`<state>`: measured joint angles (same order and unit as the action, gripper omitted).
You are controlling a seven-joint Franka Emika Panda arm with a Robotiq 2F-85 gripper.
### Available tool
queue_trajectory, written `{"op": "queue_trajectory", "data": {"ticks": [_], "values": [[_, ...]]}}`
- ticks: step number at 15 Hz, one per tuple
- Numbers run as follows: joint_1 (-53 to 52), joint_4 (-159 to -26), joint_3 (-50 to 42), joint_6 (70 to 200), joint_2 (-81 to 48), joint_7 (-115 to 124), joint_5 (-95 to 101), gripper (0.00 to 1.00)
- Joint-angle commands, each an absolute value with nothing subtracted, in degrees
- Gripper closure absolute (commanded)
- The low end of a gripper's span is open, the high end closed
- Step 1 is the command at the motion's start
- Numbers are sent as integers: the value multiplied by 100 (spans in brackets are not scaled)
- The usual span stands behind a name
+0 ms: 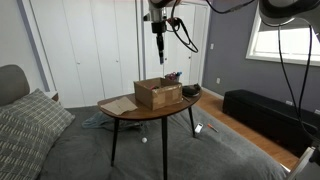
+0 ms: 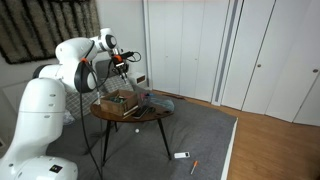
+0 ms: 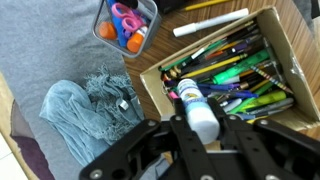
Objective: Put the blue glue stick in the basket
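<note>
**Glue stick held over the box**

In the wrist view, the gripper was seen clamped on the blue glue stick, its jaws narrowed to the stick's width. The stick was held above the box, over the pens near its 8 o'clock corner. A light blue cloth lay at the box's 9 o'clock.

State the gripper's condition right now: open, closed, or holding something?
Gripper: closed, holding the blue glue stick above the box.
</note>
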<state>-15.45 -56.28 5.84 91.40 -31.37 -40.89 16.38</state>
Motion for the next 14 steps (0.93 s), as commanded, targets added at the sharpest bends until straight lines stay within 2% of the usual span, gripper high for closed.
{"op": "queue_trajectory", "data": {"ticks": [1,14], "values": [[-1480,-5455,375,8942,-3370,-3912,1757,93],[-1235,-5498,-116,8990,-3770,-2860,1593,93]]}}
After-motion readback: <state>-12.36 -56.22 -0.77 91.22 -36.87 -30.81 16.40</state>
